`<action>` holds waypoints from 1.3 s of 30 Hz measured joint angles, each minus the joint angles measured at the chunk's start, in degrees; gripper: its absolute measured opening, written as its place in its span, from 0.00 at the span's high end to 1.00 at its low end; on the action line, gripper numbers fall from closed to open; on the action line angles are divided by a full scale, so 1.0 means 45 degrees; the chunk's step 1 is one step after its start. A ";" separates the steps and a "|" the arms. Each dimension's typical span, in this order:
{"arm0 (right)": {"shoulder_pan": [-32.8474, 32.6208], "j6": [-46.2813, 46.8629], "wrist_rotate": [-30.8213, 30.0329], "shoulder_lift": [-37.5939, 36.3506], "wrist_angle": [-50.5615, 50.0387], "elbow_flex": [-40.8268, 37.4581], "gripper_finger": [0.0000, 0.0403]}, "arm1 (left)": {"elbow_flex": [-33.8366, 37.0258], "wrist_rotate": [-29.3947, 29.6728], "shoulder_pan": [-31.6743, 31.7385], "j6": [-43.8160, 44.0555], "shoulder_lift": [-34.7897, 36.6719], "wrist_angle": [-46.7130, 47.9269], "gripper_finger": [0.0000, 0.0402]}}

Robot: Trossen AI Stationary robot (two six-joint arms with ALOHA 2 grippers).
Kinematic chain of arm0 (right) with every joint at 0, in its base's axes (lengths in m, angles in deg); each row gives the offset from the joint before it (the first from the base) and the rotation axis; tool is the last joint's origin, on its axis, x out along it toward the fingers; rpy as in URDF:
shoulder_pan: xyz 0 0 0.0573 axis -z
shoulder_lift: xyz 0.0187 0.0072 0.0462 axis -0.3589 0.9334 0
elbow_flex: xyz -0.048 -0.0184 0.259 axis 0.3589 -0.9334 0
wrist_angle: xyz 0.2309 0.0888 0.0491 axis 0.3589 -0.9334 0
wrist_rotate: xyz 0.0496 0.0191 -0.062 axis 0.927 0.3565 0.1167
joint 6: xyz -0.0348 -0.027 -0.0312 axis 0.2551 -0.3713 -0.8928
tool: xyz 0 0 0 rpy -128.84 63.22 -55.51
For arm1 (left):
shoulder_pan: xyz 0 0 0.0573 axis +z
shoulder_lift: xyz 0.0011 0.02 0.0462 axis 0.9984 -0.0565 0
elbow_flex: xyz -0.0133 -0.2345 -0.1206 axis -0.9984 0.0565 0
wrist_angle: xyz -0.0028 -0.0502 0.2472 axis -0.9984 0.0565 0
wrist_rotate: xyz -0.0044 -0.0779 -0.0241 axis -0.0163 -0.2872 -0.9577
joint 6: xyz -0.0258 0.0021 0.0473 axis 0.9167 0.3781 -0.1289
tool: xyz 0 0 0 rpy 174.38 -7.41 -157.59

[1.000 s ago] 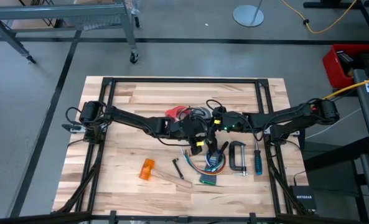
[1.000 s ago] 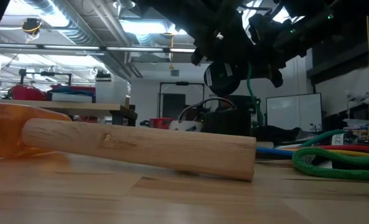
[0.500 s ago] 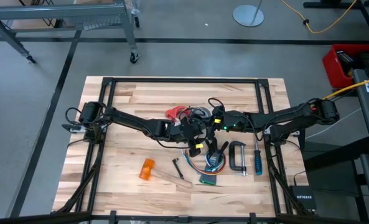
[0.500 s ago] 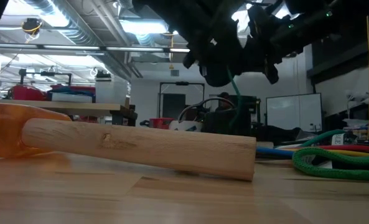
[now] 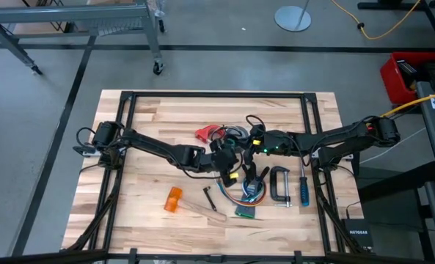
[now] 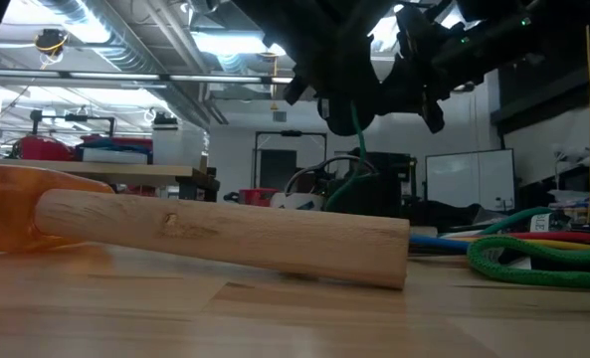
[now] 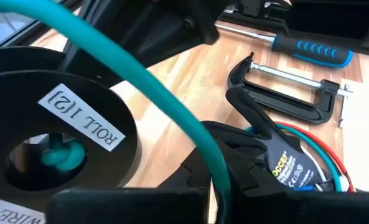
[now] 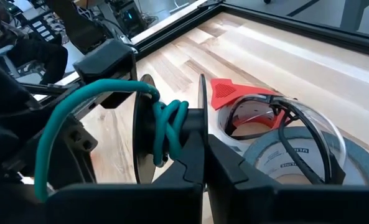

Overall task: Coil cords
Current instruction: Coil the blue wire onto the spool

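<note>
The left gripper [image 5: 230, 163] sits pinched down on a teal cord [image 7: 153, 93] near the middle of the surface [image 5: 151, 125], its fingers narrow around the strand. The right gripper [image 5: 251, 144] comes in from three o'clock and is clamped on the edge of a black spool [image 8: 148, 134], holding it up off the wood; a few turns of the teal cord are wrapped on its hub. In the left wrist view the spool's face carries a white label, and the cord runs slack from the hub across to the left gripper.

Safety glasses with dark arms lie just toward twelve o'clock of the grippers, beside a red plastic piece [image 5: 204, 133] and over a grey tape roll [image 8: 296, 158]. A black clamp [image 5: 279, 185] and a blue-handled screwdriver [image 5: 303, 191] lie toward five o'clock, and an orange-headed mallet [image 5: 174, 199] toward seven o'clock.

The likely trouble from here is tension. If the left gripper pulls away faster than the spool turns, the cord could drag the spool out of the right gripper's thin edge grip, or the wound turns could slide off the hub. The slack loop hangs close to the clamp and the coloured wires [image 7: 321, 149] below — it could snag there and pull them along.
</note>
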 joint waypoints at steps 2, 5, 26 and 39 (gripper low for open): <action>0.0000 0.0015 -0.0005 0.0000 0.0074 -0.0005 0.99 | 0.0000 0.0010 0.0000 0.0055 0.0000 -0.0070 1.00; 0.0000 0.0019 -0.0044 0.0000 0.0482 -0.0010 0.99 | 0.0000 0.0024 -0.0002 0.0091 0.0000 -0.0225 1.00; -0.0005 -0.0204 -0.0544 -0.0005 0.1852 -0.0015 0.99 | 0.0005 -0.0401 -0.0203 -0.0295 -0.0204 -0.1626 0.99; 0.0000 -0.0616 -0.0225 -0.0034 0.1893 -0.0015 0.99 | 0.0005 -0.0894 -0.0481 -0.0112 -0.0209 0.0175 0.67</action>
